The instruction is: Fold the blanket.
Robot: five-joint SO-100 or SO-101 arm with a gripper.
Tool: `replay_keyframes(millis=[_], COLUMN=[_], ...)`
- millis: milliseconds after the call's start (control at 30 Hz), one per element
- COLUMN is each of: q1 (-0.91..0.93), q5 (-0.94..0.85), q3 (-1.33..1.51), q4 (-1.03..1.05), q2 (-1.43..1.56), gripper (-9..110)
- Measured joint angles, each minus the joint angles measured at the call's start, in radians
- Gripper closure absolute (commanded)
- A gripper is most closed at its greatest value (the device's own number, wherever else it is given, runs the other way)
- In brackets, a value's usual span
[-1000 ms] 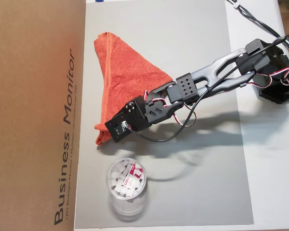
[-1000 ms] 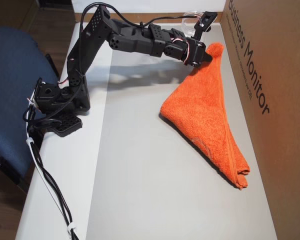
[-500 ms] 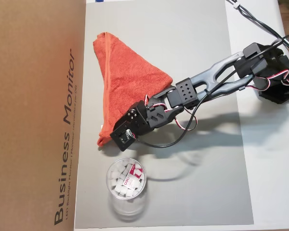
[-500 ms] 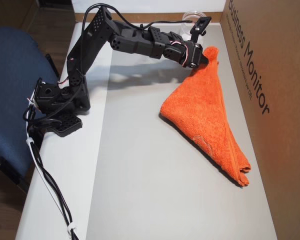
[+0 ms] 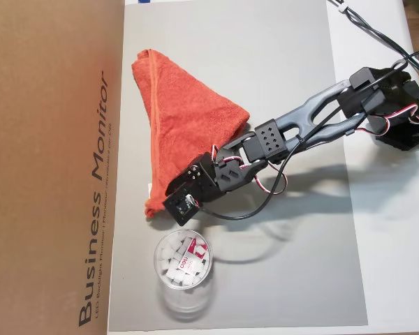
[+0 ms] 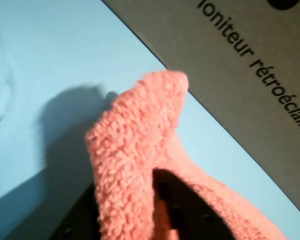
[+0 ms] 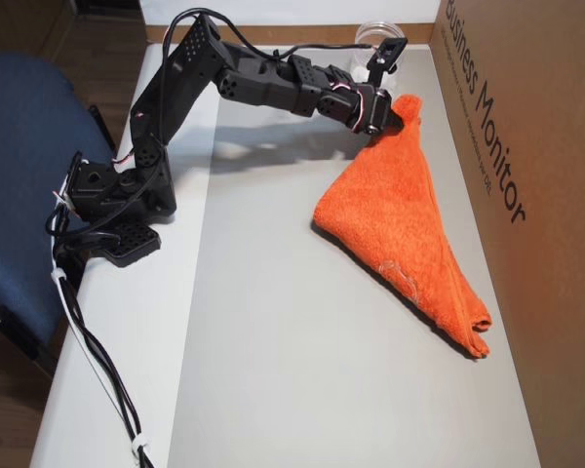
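The blanket (image 7: 402,224) already lies folded into a triangle. The claw (image 7: 395,109) is pinching one corner, lifted off the worktop (image 7: 273,322). Another fold looks left.

Two overheads look down from opposite ends, sharing the grey rectangular mat (image 5: 265,84); wrist cam sits close, cardboard box (image 6: 250,60) at 1 o'clock.

My arm (image 7: 263,83) is matte black plastic with perforated joint housings; red-white servo wires and black cables (image 5: 255,206) loop along it.
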Motion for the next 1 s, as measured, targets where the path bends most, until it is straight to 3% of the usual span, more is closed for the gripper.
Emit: replay_keyframes(millis=[1000], q1=[-0.095], q5=[0.397], q3=[0.000], q4=[0.000], q2=[0.000], gripper=[85])
